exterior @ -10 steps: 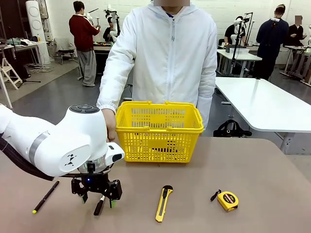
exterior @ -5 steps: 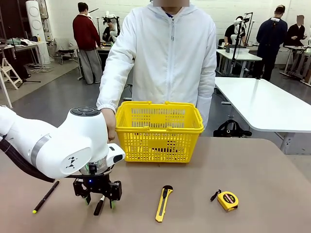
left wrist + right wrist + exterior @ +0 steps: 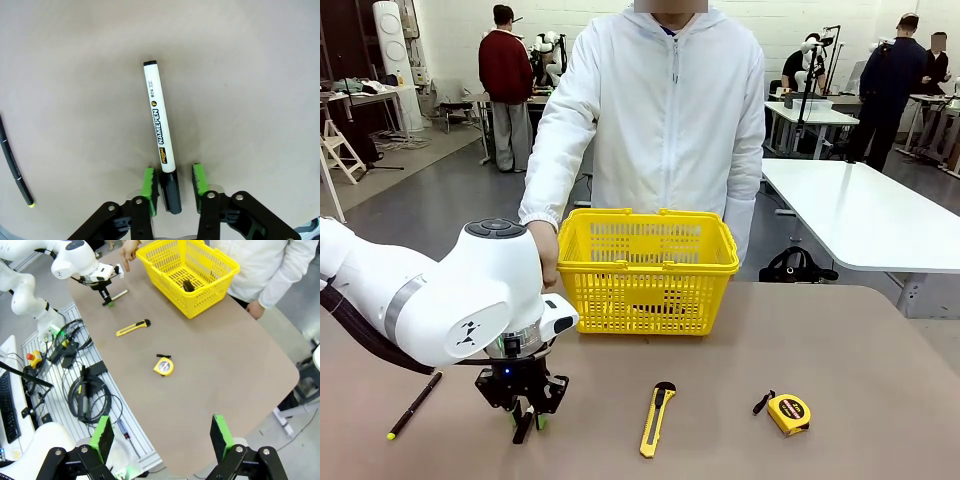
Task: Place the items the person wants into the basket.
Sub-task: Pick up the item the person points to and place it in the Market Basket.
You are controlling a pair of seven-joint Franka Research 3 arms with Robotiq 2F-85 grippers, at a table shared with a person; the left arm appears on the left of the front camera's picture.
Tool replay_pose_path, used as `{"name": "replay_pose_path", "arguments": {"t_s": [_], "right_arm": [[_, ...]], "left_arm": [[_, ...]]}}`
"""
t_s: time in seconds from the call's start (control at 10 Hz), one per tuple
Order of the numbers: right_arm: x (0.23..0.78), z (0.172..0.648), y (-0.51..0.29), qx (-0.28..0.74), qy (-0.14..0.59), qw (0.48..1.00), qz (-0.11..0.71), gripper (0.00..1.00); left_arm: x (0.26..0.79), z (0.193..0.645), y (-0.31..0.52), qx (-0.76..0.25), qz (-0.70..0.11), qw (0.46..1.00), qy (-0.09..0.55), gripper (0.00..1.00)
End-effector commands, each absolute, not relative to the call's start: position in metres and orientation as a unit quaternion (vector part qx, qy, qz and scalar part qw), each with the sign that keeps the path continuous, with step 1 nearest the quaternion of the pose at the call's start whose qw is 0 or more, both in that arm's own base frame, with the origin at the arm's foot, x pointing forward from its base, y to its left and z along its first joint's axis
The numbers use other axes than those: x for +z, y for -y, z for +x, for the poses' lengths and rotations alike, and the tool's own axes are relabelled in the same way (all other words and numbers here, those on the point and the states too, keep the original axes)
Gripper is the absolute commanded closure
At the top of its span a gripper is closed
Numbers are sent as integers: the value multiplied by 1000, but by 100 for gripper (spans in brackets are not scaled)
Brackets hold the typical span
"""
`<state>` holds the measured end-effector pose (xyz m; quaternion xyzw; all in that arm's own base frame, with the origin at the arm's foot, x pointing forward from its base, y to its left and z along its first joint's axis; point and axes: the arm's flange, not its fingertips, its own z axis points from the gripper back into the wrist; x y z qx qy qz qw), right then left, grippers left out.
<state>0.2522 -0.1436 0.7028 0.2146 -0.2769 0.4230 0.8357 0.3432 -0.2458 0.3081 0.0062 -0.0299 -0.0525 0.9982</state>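
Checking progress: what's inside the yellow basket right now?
A small dark object lies on the basket floor, too small to identify. Its near wall partly covers the floor.

The left arm (image 3: 470, 300) has glossy white shells, a grey ring, a dark round joint cap and a black logo; its black two-finger tool (image 3: 528, 424) bears green pads (image 3: 148, 182). The person (image 3: 665, 120) wears a white zip-up hooded jacket.

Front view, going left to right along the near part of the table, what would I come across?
First the thin black pen with yellow tip → left end effector → yellow-and-black utility knife → yellow tape measure.
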Motion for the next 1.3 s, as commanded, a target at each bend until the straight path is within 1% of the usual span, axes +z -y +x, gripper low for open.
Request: {"name": "replay_pose_path", "arguments": {"t_s": [0.0, 0.5, 0.7, 0.8, 0.9, 1.0, 1.2], "right_arm": [[705, 254, 143, 429, 284, 827, 228, 0], [705, 254, 143, 429, 284, 827, 228, 0], [705, 254, 143, 429, 284, 827, 228, 0], [705, 254, 143, 429, 284, 827, 228, 0], [705, 254, 143, 429, 284, 827, 228, 0], [705, 254, 143, 429, 284, 827, 228, 0], [705, 254, 143, 429, 284, 827, 228, 0]], "left_arm": [[296, 332, 237, -39, 21, 998, 32, 100], [294, 331, 237, -46, 27, 998, 25, 100], [316, 328, 237, -50, 34, 998, 24, 100], [344, 325, 235, -55, 33, 998, 28, 100], [385, 324, 233, -69, 35, 997, 25, 100], [435, 323, 233, -76, 40, 996, 40, 100], [505, 326, 240, -97, 57, 992, 48, 100]]}}
